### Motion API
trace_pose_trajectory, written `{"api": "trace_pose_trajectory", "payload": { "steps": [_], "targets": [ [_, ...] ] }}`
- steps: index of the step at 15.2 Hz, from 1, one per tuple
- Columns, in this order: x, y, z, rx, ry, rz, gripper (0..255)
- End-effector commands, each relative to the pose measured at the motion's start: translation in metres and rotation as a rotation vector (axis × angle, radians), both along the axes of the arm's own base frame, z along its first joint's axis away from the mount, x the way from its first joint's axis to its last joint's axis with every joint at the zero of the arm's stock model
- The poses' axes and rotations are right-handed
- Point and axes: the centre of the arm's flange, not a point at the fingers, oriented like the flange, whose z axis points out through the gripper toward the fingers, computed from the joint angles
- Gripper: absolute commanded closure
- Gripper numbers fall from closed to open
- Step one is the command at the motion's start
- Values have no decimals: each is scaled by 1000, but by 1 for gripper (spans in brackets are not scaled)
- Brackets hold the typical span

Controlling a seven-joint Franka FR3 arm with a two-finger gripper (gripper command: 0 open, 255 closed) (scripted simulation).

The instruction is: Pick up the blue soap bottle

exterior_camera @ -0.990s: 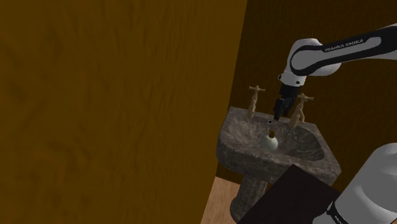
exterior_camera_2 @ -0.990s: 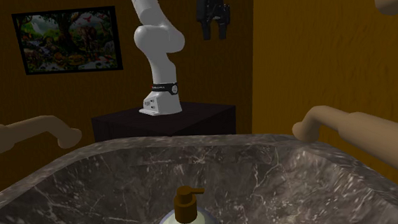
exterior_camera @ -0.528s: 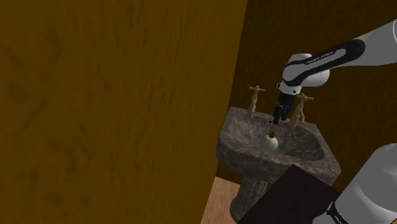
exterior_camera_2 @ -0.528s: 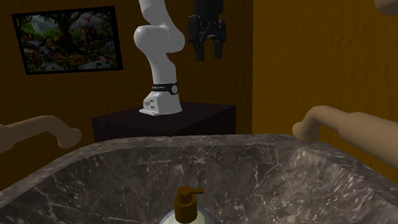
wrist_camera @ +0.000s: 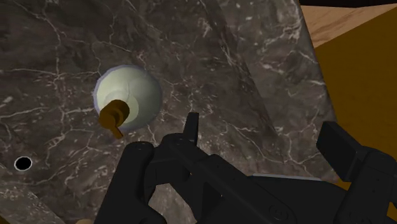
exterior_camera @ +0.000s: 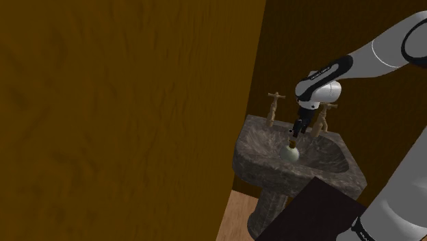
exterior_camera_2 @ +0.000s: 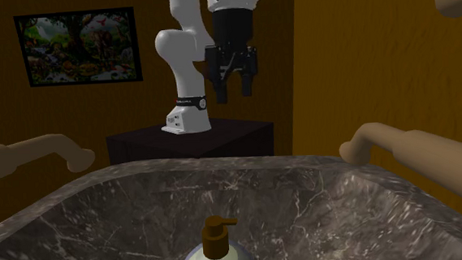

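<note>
The soap bottle stands upright down in the bowl of a dark, white-veined marble sink. It looks pale greenish-white rather than blue, with a round body and a brown pump on top. The arm reaches over from its dark stand and holds the black gripper above the basin, pointing down. Its jaws stand apart and hold nothing, clear of the bottle. From the shoulder view the gripper hangs just over the pump, close but not touching. Through the wrist view the bottle sits off to one side of the jaws rather than between them, and a small round drain hole shows in the basin floor near it. Tan cross-handled taps rise at the back rim of the sink. A framed picture of greenery hangs on the brown wall behind the arm, and a big wooden panel fills the shoulder view's left.
</note>
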Motion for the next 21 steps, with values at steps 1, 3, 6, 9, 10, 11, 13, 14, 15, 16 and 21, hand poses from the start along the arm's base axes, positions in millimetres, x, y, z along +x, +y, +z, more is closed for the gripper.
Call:
{"api": "trace_pose_trajectory", "payload": {
  "steps": [1,3,6,9,10,11,13,14,15,16,21],
  "targets": [
    [8,-21,-19,-3,-1,2,0],
    [14,-41,-35,-5,-2,3,0],
    [25,-70,-59,-7,-3,5,0],
    [35,-100,-83,-10,-4,6,0],
    [38,-109,-91,-11,-4,7,0],
    [42,-119,-99,-11,-5,7,0],
    [48,-139,-114,-13,-5,8,0],
    [52,-149,-122,-14,-6,9,0],
    [55,-158,-130,-15,-6,9,0],
    [59,-168,-138,-16,-6,10,0],
    [60,-173,-163,-16,-6,10,0]
  ]
}}
